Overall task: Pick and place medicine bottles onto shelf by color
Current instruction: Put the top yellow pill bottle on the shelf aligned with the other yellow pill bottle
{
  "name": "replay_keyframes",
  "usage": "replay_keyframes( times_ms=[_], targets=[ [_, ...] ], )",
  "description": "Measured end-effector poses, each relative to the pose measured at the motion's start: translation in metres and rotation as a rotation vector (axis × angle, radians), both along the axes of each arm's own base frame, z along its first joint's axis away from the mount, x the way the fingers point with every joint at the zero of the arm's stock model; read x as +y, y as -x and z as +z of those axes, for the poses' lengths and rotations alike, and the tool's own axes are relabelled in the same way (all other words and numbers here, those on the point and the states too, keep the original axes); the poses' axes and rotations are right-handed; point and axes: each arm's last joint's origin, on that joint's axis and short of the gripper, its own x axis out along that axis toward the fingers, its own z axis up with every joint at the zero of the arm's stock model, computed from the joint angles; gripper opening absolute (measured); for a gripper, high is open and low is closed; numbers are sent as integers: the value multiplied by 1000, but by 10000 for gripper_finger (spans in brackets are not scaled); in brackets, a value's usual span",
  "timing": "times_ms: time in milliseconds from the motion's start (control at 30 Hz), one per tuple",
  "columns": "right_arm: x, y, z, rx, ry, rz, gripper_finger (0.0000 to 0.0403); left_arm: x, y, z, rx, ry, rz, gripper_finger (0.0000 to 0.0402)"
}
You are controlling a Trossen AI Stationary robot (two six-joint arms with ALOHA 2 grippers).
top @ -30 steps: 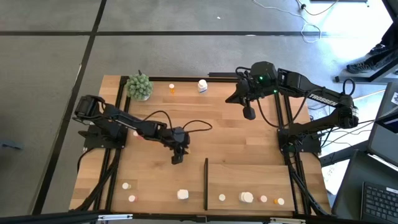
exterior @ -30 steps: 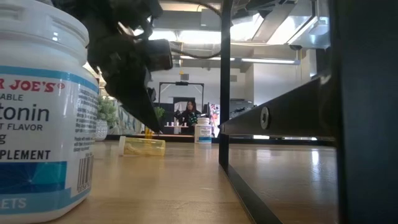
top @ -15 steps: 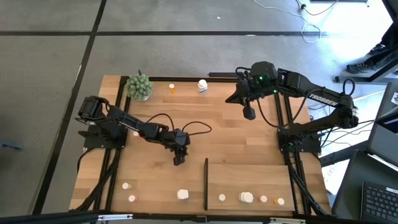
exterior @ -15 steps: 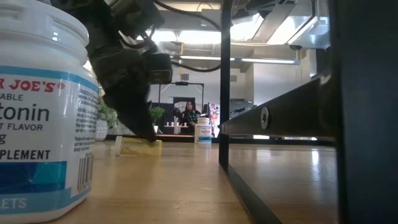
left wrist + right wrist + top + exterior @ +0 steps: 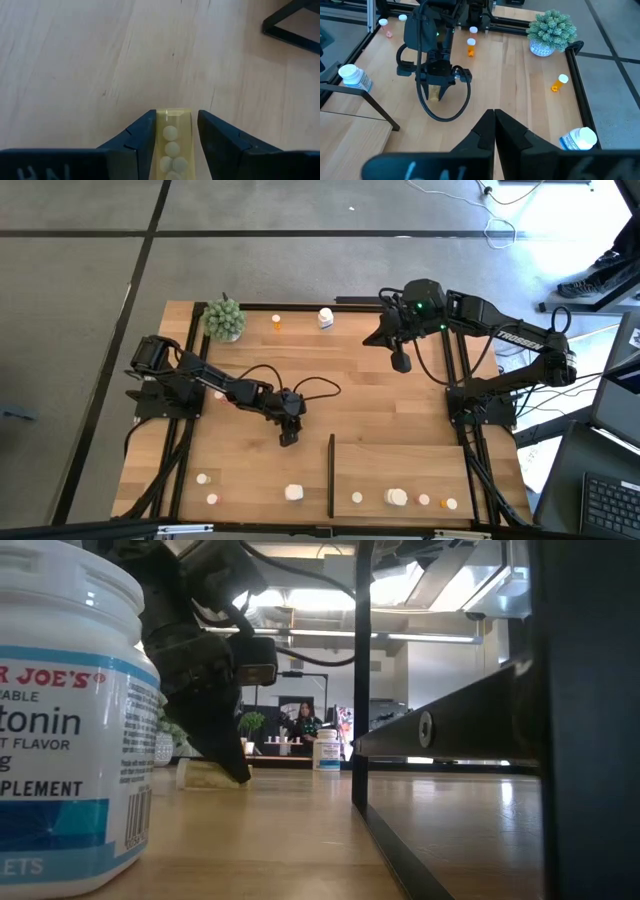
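Left gripper [image 5: 288, 438]: frame centre, fingers part open around a yellow bottle [image 5: 172, 145] lying on the table [image 5: 380, 405].
Right gripper [image 5: 401, 364]: upper right, fingers together, empty.

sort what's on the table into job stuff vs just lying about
Job:
- clear yellow pill bottle between the left gripper jaws
- small orange bottle
- white bottles along the near edge
- pale wooden shelf panel

Lying about:
- green spiky plant ball
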Motion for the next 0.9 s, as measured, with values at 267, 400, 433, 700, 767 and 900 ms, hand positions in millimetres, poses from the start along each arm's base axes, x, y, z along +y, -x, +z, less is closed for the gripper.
replay_keyframes(
  times_ms=[267,400,433,700,767,900],
  targets=[
    [0,0,0,0,-1,0,14,0,1,-1,8,-28,-22,109],
    [0,0,0,0,-1,0,14,0,1,-1,8,-28,-23,84],
    [0,0,0,0,-1,0,14,0,1,-1,9,-28,-22,81],
    [0,0,0,1,-2,0,14,8,-1,9,1,12,35,77],
    [0,0,0,0,-1,0,14,14,-7,19,-26,41,71,77],
    [0,0,0,1,0,1,14,24,-16,32,-52,57,97,77]
  ],
)
